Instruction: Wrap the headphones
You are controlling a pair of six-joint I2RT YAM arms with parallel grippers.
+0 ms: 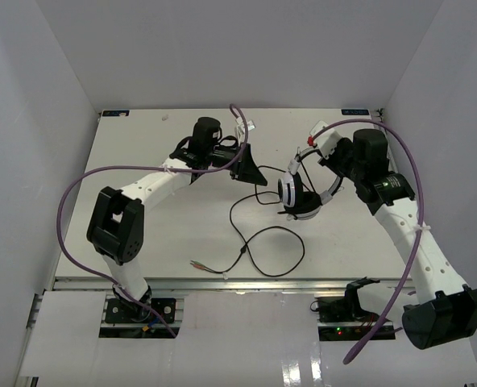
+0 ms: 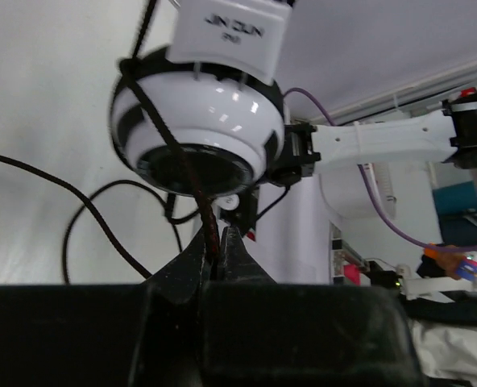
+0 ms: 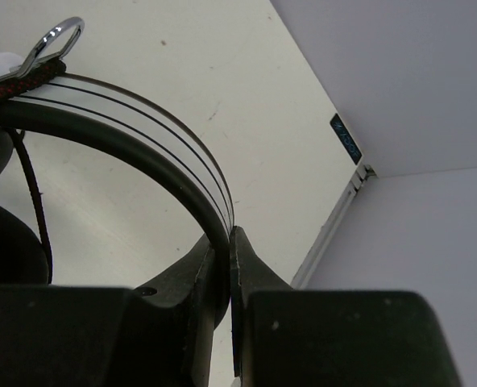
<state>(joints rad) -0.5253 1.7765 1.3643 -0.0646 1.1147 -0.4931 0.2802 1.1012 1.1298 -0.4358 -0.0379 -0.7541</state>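
Note:
The headphones [image 1: 300, 196] hang above the table's middle right, held by the headband. My right gripper [image 1: 333, 171] is shut on the black headband [image 3: 134, 147]; in the right wrist view the gripper [image 3: 227, 242] clamps the band and its thin wires. My left gripper [image 1: 244, 164] is to the left of the headphones, shut on the thin black cable [image 1: 255, 184]. In the left wrist view the gripper [image 2: 216, 242] pinches the cable [image 2: 209, 222] just below the white ear cup [image 2: 198, 121]. The rest of the cable [image 1: 275, 251] loops on the table, and its plugs [image 1: 198, 264] lie near the front edge.
Thick purple arm cables [image 1: 76, 193] arc over both arms. White walls [image 1: 29, 121] close in the table on the left, back and right. The table's front rail [image 1: 222, 284] runs just past the plugs. The right arm [image 2: 383, 141] shows behind the ear cup in the left wrist view.

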